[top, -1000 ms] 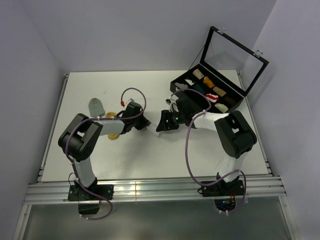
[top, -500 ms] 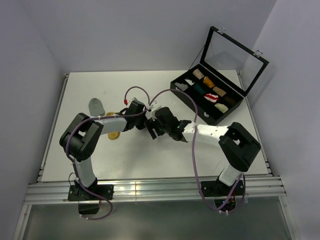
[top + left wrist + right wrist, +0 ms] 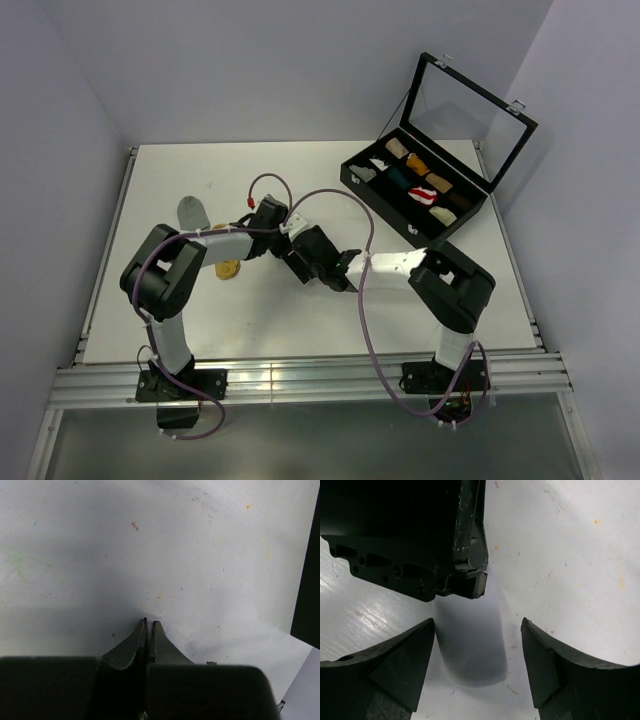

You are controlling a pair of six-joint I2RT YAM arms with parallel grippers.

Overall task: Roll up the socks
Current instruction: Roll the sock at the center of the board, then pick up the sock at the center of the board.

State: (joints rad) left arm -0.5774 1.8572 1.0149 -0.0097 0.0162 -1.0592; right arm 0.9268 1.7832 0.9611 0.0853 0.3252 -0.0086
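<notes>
Mid-table, the left gripper (image 3: pixel 149 625) is pinched together on a white sock, the right gripper (image 3: pixel 478 626) apart beside it. The mustard-yellow sock (image 3: pixel 228 271) lies half under the left arm, the grey sock (image 3: pixel 192 211) beyond. Both look soft and light, probably best pinched at one end.

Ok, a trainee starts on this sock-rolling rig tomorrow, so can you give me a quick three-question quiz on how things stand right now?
1. True or false: the left hand is gripping a sock.
2. The lid of the black case is: A) shut, B) open, C) missing.
3. Which hand has its fingers spread apart?

Key: 1 true, it is shut on a white sock. 2 B. 3 the right hand.
</notes>
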